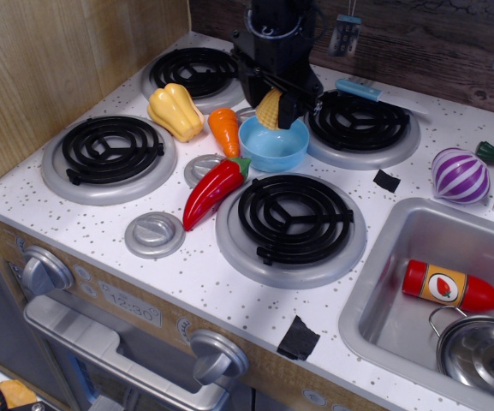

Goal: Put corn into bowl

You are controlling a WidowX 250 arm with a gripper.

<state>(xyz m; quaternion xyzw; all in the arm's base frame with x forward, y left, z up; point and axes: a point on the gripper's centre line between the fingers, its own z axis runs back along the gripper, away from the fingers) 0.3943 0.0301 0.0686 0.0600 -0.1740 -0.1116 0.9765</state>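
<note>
The yellow bumpy corn (270, 110) is held in my black gripper (270, 109), which is shut on it just above the far rim of the light blue bowl (273, 145). The bowl sits on the white stovetop between the front right and back right burners. Its inside shows empty. The corn hangs above the bowl's back edge and does not touch the bowl's floor.
A yellow bell pepper (175, 110), an orange carrot (224, 130) and a red chili (213, 189) lie left of the bowl. A purple onion (460, 175) lies at the right. The sink (401, 257) holds a ketchup bottle (454, 288) and a steel pot (482, 353).
</note>
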